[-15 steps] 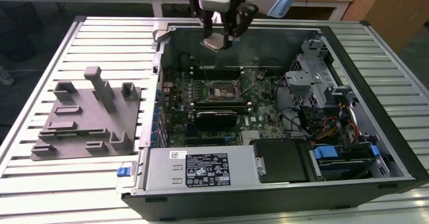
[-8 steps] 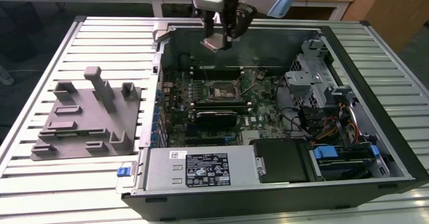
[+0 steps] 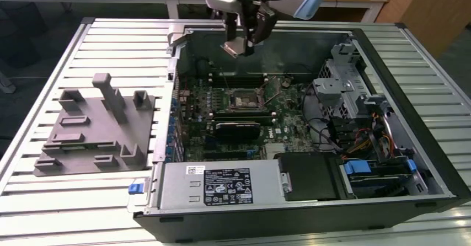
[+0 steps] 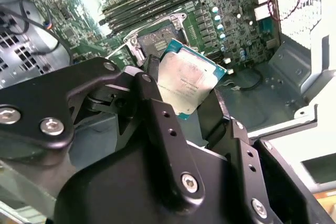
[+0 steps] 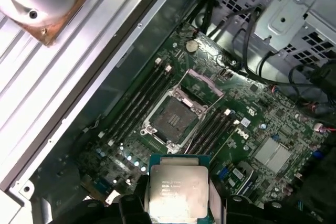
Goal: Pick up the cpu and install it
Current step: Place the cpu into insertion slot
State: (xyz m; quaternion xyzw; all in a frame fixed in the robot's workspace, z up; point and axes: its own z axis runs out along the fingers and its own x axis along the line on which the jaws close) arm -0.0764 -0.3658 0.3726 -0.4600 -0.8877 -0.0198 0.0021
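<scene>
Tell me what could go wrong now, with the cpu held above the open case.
1. The cpu is pinched only at its edges by the gripper and looks tilted; it could slip onto the motherboard.
2. It does not look lined up with the socket; lowered misaligned or tilted, it may damage the contacts.
3. Memory slots flank the socket, so the gripper might clip them.

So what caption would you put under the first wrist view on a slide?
The hand holds the cpu over the motherboard, with its empty socket in sight.
</scene>
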